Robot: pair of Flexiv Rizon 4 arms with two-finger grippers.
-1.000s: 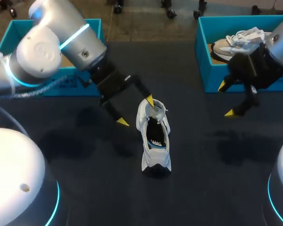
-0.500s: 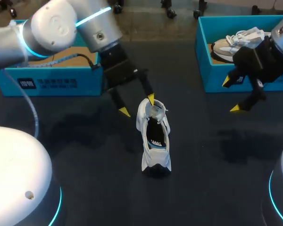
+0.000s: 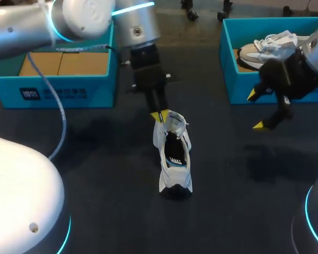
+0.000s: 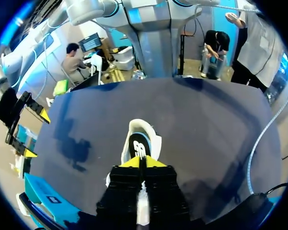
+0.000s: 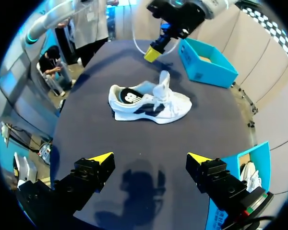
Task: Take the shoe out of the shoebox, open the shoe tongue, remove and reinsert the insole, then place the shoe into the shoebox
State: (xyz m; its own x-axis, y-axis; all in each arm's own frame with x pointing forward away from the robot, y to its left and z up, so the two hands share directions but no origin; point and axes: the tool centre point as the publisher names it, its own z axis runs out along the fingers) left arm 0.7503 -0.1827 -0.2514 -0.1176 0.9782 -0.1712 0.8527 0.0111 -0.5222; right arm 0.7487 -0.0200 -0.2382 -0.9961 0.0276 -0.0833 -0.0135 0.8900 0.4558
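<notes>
1. White sneaker (image 3: 175,159) stands on its sole mid-tabletop (image 3: 95,159), heel toward 6 o'clock.
2. Left claw (image 3: 159,115), tips pressed together, sits beside the raised tongue (image 3: 174,121) at 12 o'clock; right claw (image 3: 254,111) gapes at 2 o'clock.
3. Light shoe, probably floppy upper: pinch the tongue's top edge.

the table (image 3: 95,174) is a dark, matte, near-black top that fills most of the head view. light seems to come from overhead: soft, blurred shadows (image 3: 265,161) lie pooled on it. from both wrists the same plain top (image 4: 206,124) (image 5: 86,120) shows, unpatterned, with darker shadow patches (image 4: 74,146) (image 5: 134,184).
</notes>
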